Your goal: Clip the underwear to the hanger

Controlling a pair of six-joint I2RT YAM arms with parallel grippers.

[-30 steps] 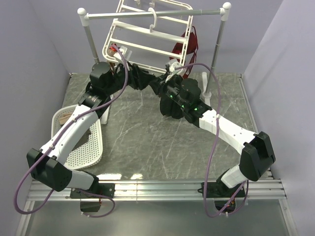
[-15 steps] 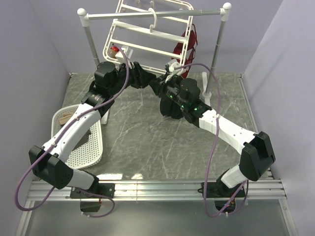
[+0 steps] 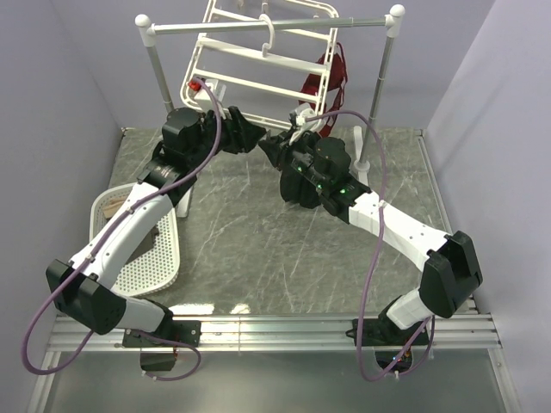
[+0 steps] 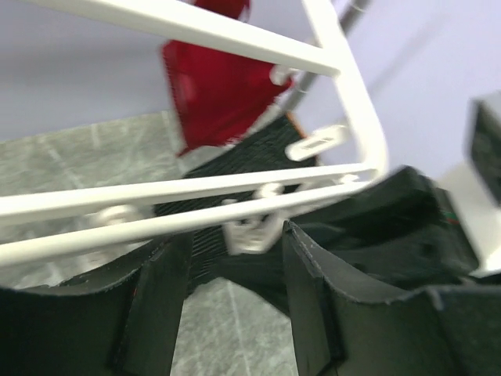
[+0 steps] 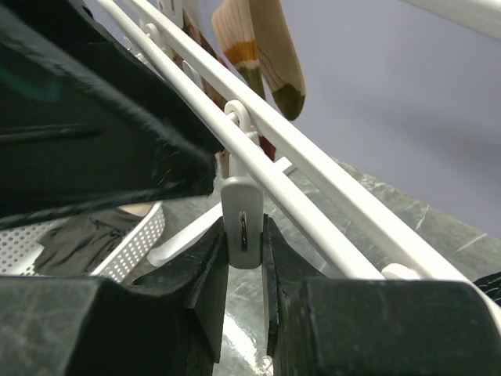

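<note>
Right gripper (image 5: pixel 244 235) pinches a smooth, flat white plastic clip (image 5: pixel 242 200).

the hanger (image 3: pixel 196 56) and rail stand (image 3: pixel 382 86) wall off the back; a white basket (image 3: pixel 164 258) crowds the left; the counter (image 3: pixel 258 241) in the middle leaves room to pass.

So the left gripper (image 4: pixel 235 239) barely moved along the hanger (image 4: pixel 196 188) bottom bar, and it's about as close to the right gripper (image 5: pixel 244 231) as a second ago.
</note>
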